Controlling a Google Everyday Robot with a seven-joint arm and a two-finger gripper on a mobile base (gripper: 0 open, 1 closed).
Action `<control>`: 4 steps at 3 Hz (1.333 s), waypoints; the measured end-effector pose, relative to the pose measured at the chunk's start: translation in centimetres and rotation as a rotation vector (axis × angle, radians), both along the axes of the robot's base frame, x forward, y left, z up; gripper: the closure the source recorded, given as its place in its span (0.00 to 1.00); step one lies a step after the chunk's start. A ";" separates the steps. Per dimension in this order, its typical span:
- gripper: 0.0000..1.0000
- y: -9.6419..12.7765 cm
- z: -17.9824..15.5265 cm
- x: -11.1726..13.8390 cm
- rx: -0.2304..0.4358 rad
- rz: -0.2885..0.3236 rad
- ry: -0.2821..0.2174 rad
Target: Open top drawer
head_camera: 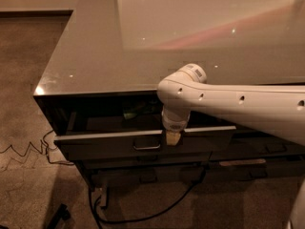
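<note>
- The top drawer (105, 149) of the left column stands partly out from under the glossy bench (114, 46). The pale top edge of its front runs as a light strip just below the bench's front lip.
- Its small metal loop handle (147, 146) sits at the centre of the dark front, in plain sight and free.
- The claw (172, 138) hangs at the drawer front's top edge, just right of the handle. Only a short tan tip shows below the round white wrist, so I cannot tell if it is spread, closed or hooked over the edge.
- The white arm (238, 104) reaches in from the right and is cut off at the picture's edge. It covers the right part of the drawer opening and some of the bench's front.
- Inside the drawer it is dark. Something with a greenish glint (134, 112) lies near the back, too dim to name.
- The shallower drawers below (143, 176) are in shadow and look shut. The narrower column to the right (274, 149) is mostly behind the arm.
- A pale strip (242, 162) shows low on the right, and I cannot make out what it is.
- A black cable (143, 217) loops over the carpet (24, 94) under the bench, and a thin wire (21, 150) zigzags off to the left.
- The bench runs out of sight at the top and right.
</note>
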State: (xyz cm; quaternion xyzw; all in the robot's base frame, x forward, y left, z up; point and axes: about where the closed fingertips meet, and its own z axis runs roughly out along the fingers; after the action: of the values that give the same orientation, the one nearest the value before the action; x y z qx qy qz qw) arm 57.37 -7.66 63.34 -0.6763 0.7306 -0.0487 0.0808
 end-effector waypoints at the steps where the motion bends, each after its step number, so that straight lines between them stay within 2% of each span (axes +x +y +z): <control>1: 0.81 -0.4 0.6 -1.4 -0.014 -0.019 0.001; 4: 0.12 0.6 1.0 -0.7 -0.009 0.000 -0.015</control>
State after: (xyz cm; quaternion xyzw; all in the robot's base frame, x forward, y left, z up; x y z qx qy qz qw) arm 56.67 -7.11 64.37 -0.6764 0.7296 -0.0571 0.0829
